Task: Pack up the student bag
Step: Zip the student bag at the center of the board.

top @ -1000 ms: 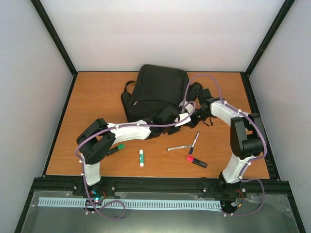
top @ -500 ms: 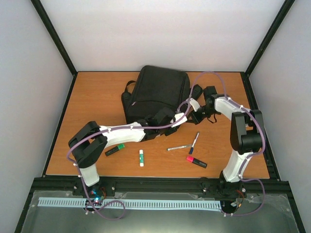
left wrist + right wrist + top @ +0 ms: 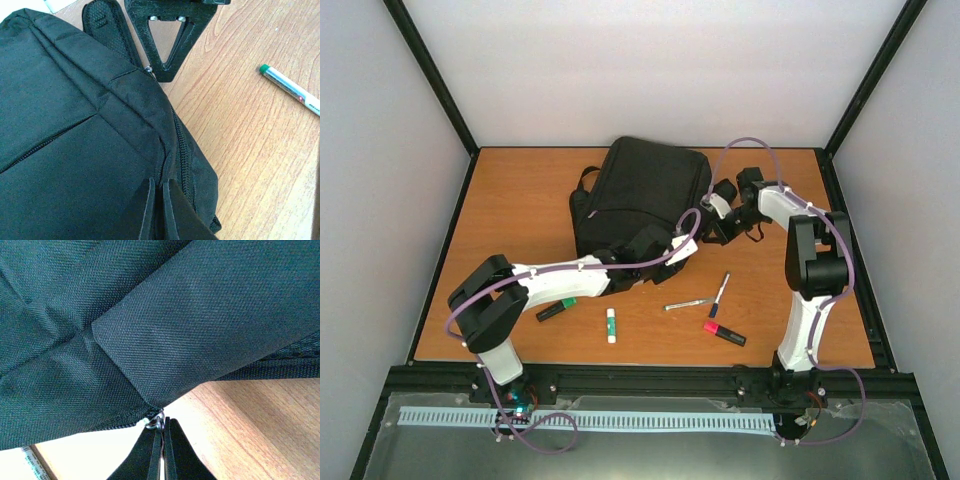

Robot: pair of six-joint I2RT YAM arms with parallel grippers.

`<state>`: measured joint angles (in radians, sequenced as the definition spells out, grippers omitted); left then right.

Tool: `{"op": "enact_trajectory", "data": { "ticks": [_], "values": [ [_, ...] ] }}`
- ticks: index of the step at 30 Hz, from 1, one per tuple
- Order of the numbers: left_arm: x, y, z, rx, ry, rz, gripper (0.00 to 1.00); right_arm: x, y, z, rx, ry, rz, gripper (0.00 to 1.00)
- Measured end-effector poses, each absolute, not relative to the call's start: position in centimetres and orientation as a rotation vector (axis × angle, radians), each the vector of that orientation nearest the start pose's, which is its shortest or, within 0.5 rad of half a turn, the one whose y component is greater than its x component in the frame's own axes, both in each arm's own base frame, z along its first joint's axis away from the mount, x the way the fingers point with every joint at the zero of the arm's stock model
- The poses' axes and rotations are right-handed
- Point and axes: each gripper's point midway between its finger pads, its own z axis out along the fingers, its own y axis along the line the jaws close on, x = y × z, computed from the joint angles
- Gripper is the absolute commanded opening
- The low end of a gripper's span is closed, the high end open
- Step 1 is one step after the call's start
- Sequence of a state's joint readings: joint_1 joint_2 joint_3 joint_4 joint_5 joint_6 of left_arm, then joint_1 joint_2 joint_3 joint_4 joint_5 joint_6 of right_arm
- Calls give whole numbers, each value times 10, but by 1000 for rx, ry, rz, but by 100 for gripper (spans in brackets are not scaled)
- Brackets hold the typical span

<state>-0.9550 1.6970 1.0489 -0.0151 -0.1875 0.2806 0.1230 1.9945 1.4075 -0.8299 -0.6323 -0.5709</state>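
The student bag (image 3: 640, 195) is a big black backpack lying at the middle back of the table. My left gripper (image 3: 690, 240) is at its near right corner. In the left wrist view this gripper (image 3: 159, 187) is shut on a fold of the bag's fabric (image 3: 75, 125) beside a zip seam. My right gripper (image 3: 713, 223) is at the bag's right side. It (image 3: 162, 427) is shut on the metal zipper pull (image 3: 155, 421) under the bag's edge (image 3: 150, 315). One black finger of the right gripper (image 3: 167, 47) shows at the top of the left wrist view.
On the wood in front of the bag lie a green marker (image 3: 556, 309), a glue stick (image 3: 611, 324), a silver pen (image 3: 689, 303), a dark pen (image 3: 720, 293) and a red highlighter (image 3: 724, 333). A green-tipped pen (image 3: 290, 90) lies to the right of the bag's corner.
The left jaws have closed on the bag's fabric, and the left elbow has swung left. The right gripper has moved toward the back with the zipper pull in it.
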Motion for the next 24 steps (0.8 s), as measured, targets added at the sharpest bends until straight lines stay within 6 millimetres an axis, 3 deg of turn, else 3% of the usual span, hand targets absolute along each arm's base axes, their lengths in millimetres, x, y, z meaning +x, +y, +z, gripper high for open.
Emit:
{"op": "enact_trajectory", "data": {
  "ticks": [5,11,12,13,14,17,24],
  "values": [
    [301,-370,125,1190,1883,-170,21,382,150,59,-987,2561,837,7],
    [300,-369,127,1145,1923,-192,50,387,138,58,-939,2567,791,23],
    [300,-369,127,1131,1933,-196,56,385,136,60,-930,2566,787,26],
    [301,-368,129,1111,1947,-200,71,384,135,64,-922,2563,782,29],
    [302,-368,132,1099,1952,-199,96,383,133,69,-916,2553,773,32],
    [305,-366,145,1033,1966,-206,100,383,131,92,-899,2510,743,40],
    [325,-343,195,807,1999,-259,100,380,130,169,-892,2331,655,58]
  ]
}}
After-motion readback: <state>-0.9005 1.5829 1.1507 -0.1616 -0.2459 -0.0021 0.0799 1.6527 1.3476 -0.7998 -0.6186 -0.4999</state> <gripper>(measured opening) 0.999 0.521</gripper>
